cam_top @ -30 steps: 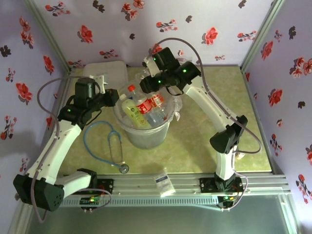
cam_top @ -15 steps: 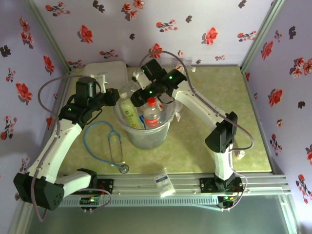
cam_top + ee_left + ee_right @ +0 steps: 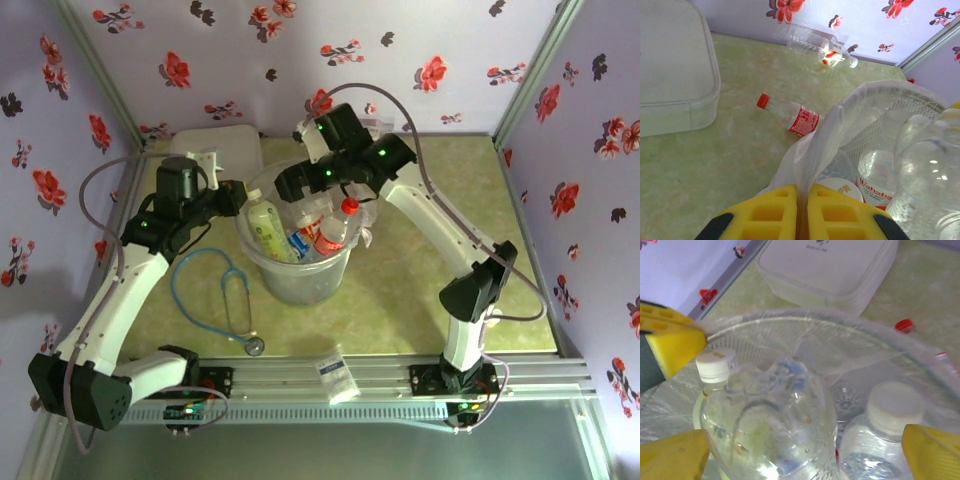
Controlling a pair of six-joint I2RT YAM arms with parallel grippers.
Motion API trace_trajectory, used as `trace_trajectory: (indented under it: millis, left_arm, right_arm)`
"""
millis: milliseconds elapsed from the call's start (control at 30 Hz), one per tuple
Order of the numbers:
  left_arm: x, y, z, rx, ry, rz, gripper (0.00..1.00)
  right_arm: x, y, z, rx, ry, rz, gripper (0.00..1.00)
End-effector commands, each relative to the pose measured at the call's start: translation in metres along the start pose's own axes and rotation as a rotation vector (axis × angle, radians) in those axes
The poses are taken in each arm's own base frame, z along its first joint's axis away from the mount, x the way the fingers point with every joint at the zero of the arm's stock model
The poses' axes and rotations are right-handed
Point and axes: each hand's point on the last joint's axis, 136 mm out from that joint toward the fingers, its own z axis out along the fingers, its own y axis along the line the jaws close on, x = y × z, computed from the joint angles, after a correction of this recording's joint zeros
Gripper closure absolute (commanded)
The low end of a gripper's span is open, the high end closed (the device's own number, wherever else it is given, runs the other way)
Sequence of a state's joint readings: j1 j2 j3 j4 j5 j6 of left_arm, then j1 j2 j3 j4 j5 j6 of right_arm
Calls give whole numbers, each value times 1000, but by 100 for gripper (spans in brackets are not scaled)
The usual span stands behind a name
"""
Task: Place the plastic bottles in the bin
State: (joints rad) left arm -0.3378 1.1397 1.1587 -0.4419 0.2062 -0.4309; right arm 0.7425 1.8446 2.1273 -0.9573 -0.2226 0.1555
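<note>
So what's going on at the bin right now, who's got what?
The left gripper is shut on the edge of the bag liner, pinching it at the rim of the bin. The right gripper hangs open over the bin, a clear bottle between its spread fingers among several others inside. Two are not yet in: a red-capped bottle lying near the white box and another bottle by the far wall.
</note>
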Motion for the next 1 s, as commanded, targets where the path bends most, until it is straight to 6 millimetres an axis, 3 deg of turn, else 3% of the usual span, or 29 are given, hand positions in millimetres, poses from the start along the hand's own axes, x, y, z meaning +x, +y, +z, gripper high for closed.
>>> trace_trajectory:
  millis: [0, 200, 300, 433, 567, 700, 800, 967]
  left_arm:
    - [-8, -6, -6, 18, -33, 10, 90]
    - [-5, -4, -3, 10, -28, 10, 90]
    - [-6, -3, 0, 13, -30, 4, 90]
    - [-6, -4, 2, 18, -34, 5, 90]
    - [-4, -3, 5, 19, -28, 4, 90]
    - [-5, -4, 7, 28, -30, -3, 90]
    - [-5, -6, 7, 35, -30, -5, 90]
    - [-4, -5, 5, 33, -26, -7, 90]
  right_arm:
    - [-24, -11, -49, 111, -106, -41, 1]
    - [-34, -25, -129, 213, -258, -40, 3]
    - [-20, -21, -150, 213, -261, -45, 9]
    - [16, -16, -165, 183, -226, -39, 20]
    - [46, -7, -166, 114, -177, -23, 29]
    - [61, 0, -147, 45, -113, 0, 37]
    - [63, 6, -124, 10, -62, -2, 39]
    - [48, 15, -89, -48, -44, 9, 41]
